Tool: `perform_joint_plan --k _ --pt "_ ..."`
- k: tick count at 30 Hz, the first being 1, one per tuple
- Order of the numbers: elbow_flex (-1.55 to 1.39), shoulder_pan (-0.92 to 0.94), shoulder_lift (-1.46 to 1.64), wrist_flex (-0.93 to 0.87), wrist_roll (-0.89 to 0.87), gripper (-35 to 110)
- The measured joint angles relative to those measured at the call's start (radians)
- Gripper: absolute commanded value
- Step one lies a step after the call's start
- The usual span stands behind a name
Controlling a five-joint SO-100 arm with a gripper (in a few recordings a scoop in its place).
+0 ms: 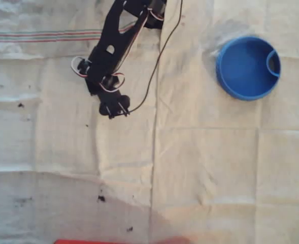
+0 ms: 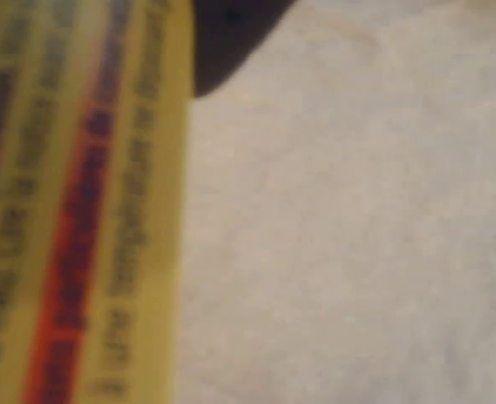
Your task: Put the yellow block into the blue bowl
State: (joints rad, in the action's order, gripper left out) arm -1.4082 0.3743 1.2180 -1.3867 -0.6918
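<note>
The yellow block fills the left third of the wrist view, very close and blurred, with a red stripe and dark print along its length. Beside its top end a dark finger shows over pale cloth. In the overhead view the black arm reaches down from the top, and its gripper sits low over the cloth left of centre. The block is hidden beneath it there. The blue bowl stands empty at the upper right, well to the right of the gripper. The jaws stand nearly shut.
A creased pale cloth covers the table, with a thin striped band at the upper left. A black cable trails from the arm toward the gripper. A red edge shows at the bottom border.
</note>
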Motion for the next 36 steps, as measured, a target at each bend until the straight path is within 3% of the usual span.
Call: perform_joint_plan --k 6,10,27,36 --pt "0.040 -0.011 0.035 -0.067 0.031 0" --pt "0.103 -0.115 0.135 -0.137 0.044 0" --pt "0.268 -0.893 0.222 -0.192 0.052 0" --pt "0.268 -1.270 0.222 -0.192 0.232 0"
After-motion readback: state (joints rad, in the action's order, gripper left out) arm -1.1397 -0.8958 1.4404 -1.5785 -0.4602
